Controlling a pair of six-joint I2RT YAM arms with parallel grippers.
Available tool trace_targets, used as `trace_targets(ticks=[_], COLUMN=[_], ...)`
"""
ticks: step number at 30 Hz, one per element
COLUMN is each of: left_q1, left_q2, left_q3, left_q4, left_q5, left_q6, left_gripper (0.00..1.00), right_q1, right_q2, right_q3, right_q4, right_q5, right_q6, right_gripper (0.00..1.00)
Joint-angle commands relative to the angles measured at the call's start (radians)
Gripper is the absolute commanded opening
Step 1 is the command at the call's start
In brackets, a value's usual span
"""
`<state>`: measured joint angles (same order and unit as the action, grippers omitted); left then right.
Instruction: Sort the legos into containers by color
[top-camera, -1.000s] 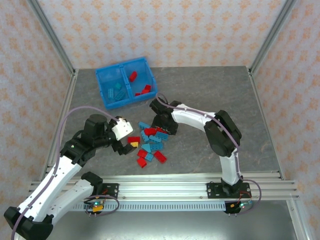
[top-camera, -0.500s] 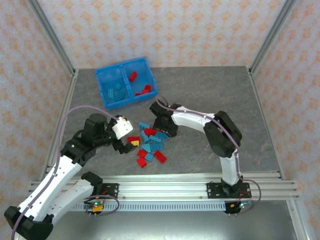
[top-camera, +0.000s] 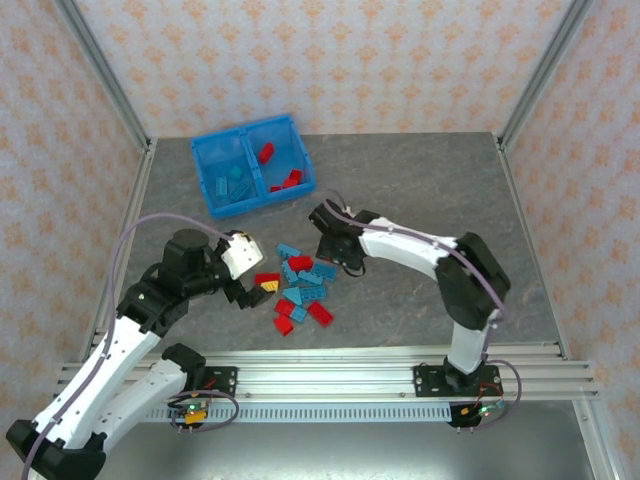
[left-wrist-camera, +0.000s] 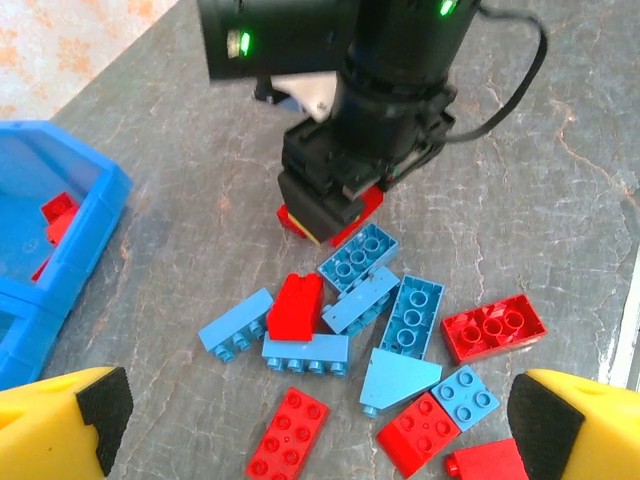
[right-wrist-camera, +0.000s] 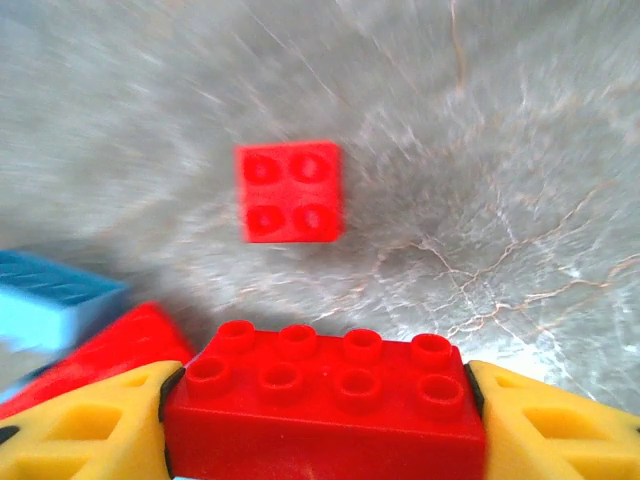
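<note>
My right pincer (right-wrist-camera: 318, 425) grasps a red lego (right-wrist-camera: 320, 390) by both ends beside the pile (top-camera: 300, 285), I think to carry it level to the bin (top-camera: 205, 165). My left pincer (left-wrist-camera: 320, 430) hangs released above the pile.

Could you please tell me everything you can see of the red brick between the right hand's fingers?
The red brick is glossy bright-red plastic, with eight round studs in two rows of four facing the wrist camera. It lies lengthwise across the right hand, a yellow finger pressed against each short end. It sits at the edge of the loose pile, low over the grey table; whether its underside touches the surface cannot be told.
</note>
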<state>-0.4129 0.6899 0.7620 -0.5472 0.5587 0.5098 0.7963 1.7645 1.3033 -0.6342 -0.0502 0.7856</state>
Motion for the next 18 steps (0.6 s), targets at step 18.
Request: trace_targets(ticks=[18], left_q1=[-0.003], left_q2=[0.053], left_q3=[0.174], left_q4=[-0.180], left_q5=[-0.666], left_q6=[-0.659], left_gripper=[1.00], right_q1=[-0.100], right_q2=[0.654], right_q3=[1.062], right_q4=[0.050], right_q5=[-0.097], right_q6=[-0.054], right_gripper=[0.49])
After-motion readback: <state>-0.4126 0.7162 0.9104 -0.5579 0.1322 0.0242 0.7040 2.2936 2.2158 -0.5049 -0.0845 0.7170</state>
